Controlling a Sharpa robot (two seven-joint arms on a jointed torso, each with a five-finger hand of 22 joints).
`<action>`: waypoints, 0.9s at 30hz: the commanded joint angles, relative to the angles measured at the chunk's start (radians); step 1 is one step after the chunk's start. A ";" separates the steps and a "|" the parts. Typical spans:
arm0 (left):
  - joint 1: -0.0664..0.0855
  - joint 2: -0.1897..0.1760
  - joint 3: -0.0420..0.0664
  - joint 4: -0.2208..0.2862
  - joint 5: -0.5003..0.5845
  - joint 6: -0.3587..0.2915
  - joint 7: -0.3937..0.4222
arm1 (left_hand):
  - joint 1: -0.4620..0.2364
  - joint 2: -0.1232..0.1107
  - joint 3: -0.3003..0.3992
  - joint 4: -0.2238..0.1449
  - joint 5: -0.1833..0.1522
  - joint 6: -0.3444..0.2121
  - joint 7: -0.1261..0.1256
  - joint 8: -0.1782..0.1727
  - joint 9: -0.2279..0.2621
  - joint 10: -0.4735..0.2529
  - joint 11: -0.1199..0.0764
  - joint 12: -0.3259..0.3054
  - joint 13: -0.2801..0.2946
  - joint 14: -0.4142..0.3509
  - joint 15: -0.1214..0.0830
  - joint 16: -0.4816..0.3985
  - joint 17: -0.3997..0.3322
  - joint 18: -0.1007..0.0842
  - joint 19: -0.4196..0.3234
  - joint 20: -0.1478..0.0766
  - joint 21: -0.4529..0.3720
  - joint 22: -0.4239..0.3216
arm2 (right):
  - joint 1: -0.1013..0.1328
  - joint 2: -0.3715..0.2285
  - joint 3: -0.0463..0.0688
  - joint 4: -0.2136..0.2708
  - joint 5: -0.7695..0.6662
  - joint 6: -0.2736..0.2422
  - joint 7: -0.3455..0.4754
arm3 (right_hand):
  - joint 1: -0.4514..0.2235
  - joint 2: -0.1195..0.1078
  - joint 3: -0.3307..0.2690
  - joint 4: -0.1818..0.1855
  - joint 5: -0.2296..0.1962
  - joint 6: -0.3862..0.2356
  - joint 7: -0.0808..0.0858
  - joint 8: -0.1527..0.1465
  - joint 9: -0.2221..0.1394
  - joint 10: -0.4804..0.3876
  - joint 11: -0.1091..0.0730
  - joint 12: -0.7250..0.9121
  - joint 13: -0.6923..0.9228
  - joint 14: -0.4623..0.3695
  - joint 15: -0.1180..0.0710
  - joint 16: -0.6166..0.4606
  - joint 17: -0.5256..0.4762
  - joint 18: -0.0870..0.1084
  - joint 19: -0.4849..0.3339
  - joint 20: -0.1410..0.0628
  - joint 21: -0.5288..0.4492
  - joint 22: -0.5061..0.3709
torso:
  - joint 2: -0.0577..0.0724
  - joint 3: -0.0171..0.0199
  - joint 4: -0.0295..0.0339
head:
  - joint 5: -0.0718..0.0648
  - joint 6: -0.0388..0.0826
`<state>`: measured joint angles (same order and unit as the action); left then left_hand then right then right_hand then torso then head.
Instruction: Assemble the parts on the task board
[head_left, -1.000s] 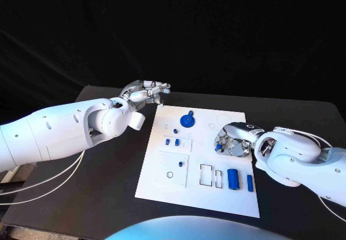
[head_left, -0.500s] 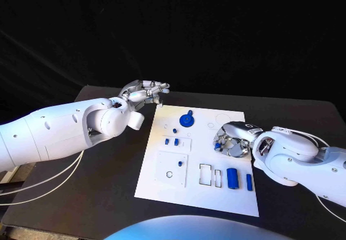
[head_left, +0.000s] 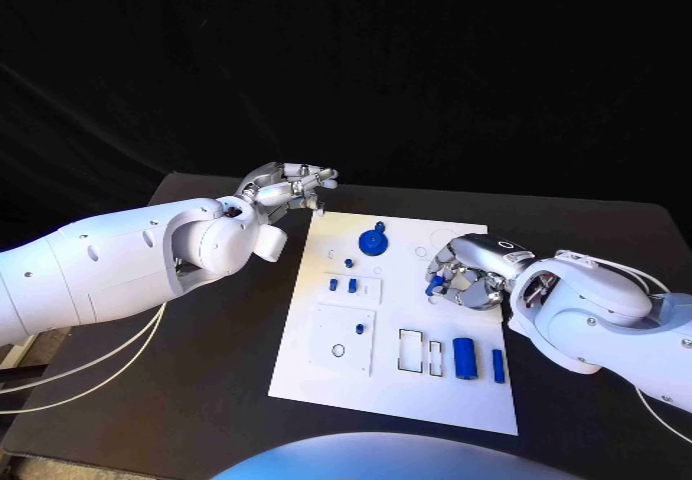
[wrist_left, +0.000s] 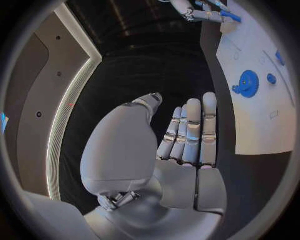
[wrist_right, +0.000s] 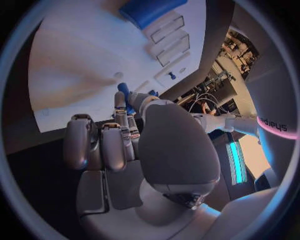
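Task board (head_left: 378, 380), flat white plate, bears smooth blue cylinder (head_left: 466, 358).

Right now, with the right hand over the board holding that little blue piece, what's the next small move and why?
Probably carry the small blue part toward an open slot on the task board and lower it. The right hand pinches the part above the board's right side, not yet seated. The left hand hovers off the board's far left corner, holding nothing. Which slot fits cannot be told.
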<state>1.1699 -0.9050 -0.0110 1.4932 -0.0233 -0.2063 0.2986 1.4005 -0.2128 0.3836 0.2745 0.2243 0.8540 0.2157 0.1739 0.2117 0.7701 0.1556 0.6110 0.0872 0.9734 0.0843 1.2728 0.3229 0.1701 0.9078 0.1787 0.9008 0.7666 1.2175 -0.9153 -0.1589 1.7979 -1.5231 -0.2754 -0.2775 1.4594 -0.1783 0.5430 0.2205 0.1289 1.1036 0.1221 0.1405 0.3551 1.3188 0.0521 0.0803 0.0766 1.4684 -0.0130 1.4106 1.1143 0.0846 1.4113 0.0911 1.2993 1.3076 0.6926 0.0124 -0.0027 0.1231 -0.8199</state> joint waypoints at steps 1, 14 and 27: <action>0.001 0.003 0.001 0.003 -0.004 0.020 0.003 | 0.005 0.003 -0.003 -0.004 -0.002 -0.006 0.000 0.004 0.001 -0.006 0.000 0.005 0.001 -0.008 0.002 0.004 0.001 0.014 0.002 0.004 -0.005 -0.001 | 0.014 -0.007 0.004 0.028 0.017 -0.044 0.013 | -0.010 -0.002 0.006 0.002 0.002 0.011 -0.003 0.027 0.033 0.007 0.001 -0.006 0.001 0.019 -0.008 0.003 -0.001 -0.018 0.005 -0.004 0.002 0.066 | 0.000 0.0005 0.0003 | 0.002 0.000; 0.000 0.012 0.001 0.001 -0.007 0.025 0.008 | 0.008 0.003 -0.004 -0.005 -0.001 -0.007 0.001 0.004 0.001 -0.008 0.001 0.006 0.001 -0.009 0.002 0.004 0.002 0.014 0.003 0.004 -0.005 -0.002 | -0.005 0.121 0.007 0.063 0.031 -0.075 0.058 | -0.023 -0.008 0.026 -0.019 0.001 0.008 -0.004 0.037 0.046 0.013 -0.001 -0.010 0.001 0.020 -0.009 0.005 0.000 -0.017 0.004 -0.006 0.000 0.067 | 0.000 -0.0001 -0.0001 | 0.012 -0.004; 0.000 0.029 0.001 -0.005 -0.006 0.026 0.007 | 0.009 0.004 -0.005 -0.005 -0.001 -0.007 0.001 0.005 0.002 -0.008 0.001 0.006 0.001 -0.009 0.002 0.004 0.002 0.014 0.003 0.004 -0.005 -0.002 | -0.115 0.249 -0.002 0.012 0.024 -0.065 0.098 | -0.033 -0.008 0.033 -0.025 0.000 0.003 -0.002 0.038 0.051 0.013 0.001 -0.013 0.001 0.019 -0.009 0.003 -0.005 -0.015 -0.002 -0.006 -0.011 0.060 | 0.000 -0.0012 0.0000 | 0.032 -0.015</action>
<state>1.1699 -0.8796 -0.0111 1.4880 -0.0260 -0.1985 0.2986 1.4014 -0.2119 0.3808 0.2717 0.2244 0.8540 0.2157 0.1739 0.2125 0.7702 0.1555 0.6110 0.0870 0.9699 0.0879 1.2728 0.3233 0.1701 0.9078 0.1787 0.9011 0.7663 1.1087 -0.6714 -0.1608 1.8165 -1.4969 -0.3441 -0.2091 1.4312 -0.1870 0.5702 0.1985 0.1250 1.1050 0.1139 0.1428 0.3551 1.3243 0.0504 0.0710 0.0770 1.4648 -0.0164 1.4105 1.1105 0.0845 1.4147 0.0875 1.2933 1.3081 0.6921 0.0112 -0.0016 0.1506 -0.8324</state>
